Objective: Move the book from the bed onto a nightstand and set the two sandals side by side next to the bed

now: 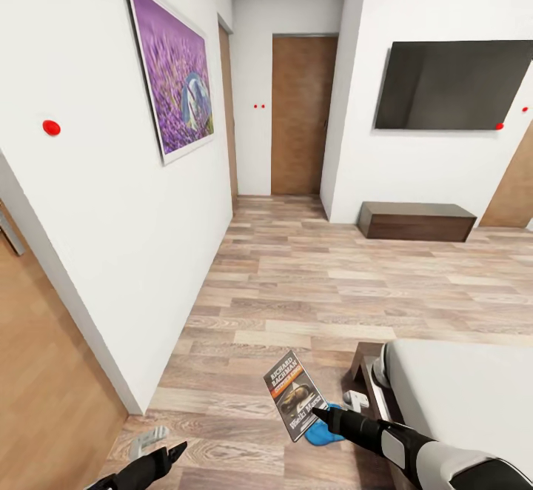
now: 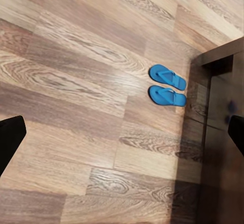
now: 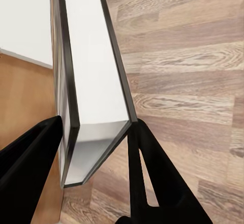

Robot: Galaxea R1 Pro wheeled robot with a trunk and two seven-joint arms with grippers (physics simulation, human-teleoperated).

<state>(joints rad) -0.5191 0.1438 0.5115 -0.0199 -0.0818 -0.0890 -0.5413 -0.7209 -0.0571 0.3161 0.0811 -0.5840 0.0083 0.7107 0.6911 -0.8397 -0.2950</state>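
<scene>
Right gripper: the right gripper (image 1: 320,410) is pinched on the book (image 1: 294,395), one black finger (image 3: 152,178) on each side of the page block; the grip looks to be at one edge, presumably so the cover stays clear for setting down flat.
Book: it is carried upright and tilted over the floor (image 1: 311,283), just beside the corner of the bed (image 1: 474,394), off the mattress and not yet on any nightstand.
Left gripper: the left gripper (image 1: 174,451) is held low over the planks with its fingers spread and nothing between them; it appears to be kept free.
Sandals: the two sandals (image 2: 168,86) are seen lying side by side on the floor, just beside a dark wooden frame that is judged to be the bed's; one blue toe (image 1: 323,432) is glimpsed behind the right arm. That part of the task seems met.
Bed: the pale mattress and dark frame are found at the right, close by the arm.
Obstacles nearby: the white wall (image 1: 133,238) and a brown door (image 1: 37,394) at the left narrow the passage; a turn with the book held out could brush either.
Further off: a lavender picture (image 1: 172,79), a low dark bench (image 1: 416,221) under a wall screen (image 1: 451,84), and a brown door (image 1: 302,114) at the end of the hall are seen.
Next need: a nightstand must be found, judged to lie elsewhere beside the bed.
</scene>
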